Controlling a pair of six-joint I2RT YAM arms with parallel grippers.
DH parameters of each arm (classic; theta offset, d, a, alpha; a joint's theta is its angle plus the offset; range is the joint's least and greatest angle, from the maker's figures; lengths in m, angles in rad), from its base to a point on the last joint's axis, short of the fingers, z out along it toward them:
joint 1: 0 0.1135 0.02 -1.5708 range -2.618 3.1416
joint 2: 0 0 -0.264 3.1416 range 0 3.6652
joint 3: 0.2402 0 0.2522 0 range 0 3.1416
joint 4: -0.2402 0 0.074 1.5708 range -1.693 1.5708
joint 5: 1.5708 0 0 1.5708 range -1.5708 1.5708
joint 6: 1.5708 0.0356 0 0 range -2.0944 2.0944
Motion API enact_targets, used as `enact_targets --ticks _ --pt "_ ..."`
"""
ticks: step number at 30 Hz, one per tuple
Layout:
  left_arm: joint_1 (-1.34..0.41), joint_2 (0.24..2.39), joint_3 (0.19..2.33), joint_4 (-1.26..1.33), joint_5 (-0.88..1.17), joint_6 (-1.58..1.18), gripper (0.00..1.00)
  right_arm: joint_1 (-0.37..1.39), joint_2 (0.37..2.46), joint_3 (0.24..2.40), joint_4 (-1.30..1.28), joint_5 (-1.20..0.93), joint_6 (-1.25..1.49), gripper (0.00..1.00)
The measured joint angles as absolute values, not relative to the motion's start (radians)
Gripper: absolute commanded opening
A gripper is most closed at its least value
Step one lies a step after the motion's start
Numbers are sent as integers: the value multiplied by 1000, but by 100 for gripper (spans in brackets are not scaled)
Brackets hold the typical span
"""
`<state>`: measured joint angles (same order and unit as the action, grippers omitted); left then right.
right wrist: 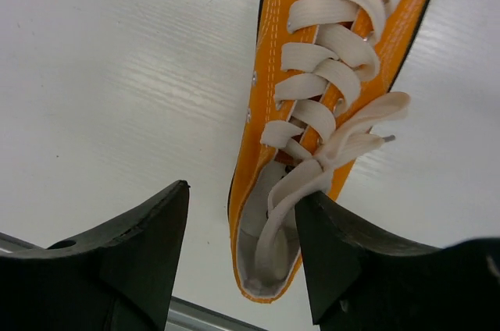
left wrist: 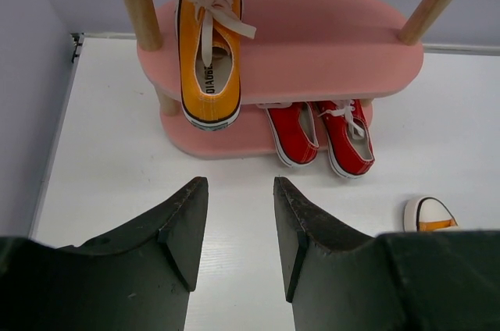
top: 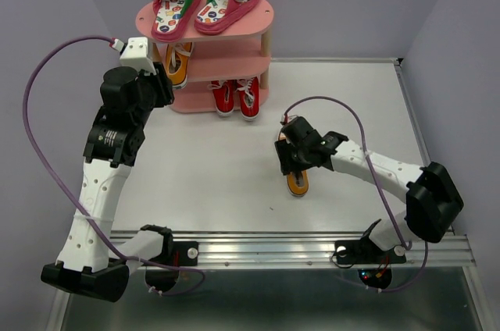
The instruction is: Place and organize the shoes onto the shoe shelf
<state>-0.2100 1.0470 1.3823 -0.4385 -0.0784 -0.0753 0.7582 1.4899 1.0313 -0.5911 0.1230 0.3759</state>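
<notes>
Six shoes total, three pairs. Two pink flip-flops (top: 226,5) lie side by side on the top tier of the shoe shelf (top: 266,25) and fill most of that board. Two red sneakers (left wrist: 348,140) sit together at the right of the bottom tier, near ends poking past the front edge. Two orange sneakers, split up: one orange sneaker on the shelf (left wrist: 207,58) is at the left of the middle tier with its heel overhanging the front edge, and the rest of that board to its right is bare. The other orange sneaker on the table (right wrist: 328,73) lies flat, well apart from the shelf, with open white table (top: 211,183) on both sides of it. The right gripper (right wrist: 242,194) is spread wide over its heel end: one finger stands off the left side, the other is at the right side by the loose lace, so nothing is grasped. The left gripper (left wrist: 241,183) hangs in front of the shelf, jaws apart and empty, with clear tabletop between it and the bottom board.
</notes>
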Motion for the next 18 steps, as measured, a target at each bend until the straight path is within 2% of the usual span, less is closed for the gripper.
enact_targets --ticks 9,18 --pt "-210 1058 1374 -437 -65 -75 50 753 1355 1020 -600 345 533 63" --pt "-210 1058 1367 -438 -65 -75 50 752 1365 945 -632 369 619 61"
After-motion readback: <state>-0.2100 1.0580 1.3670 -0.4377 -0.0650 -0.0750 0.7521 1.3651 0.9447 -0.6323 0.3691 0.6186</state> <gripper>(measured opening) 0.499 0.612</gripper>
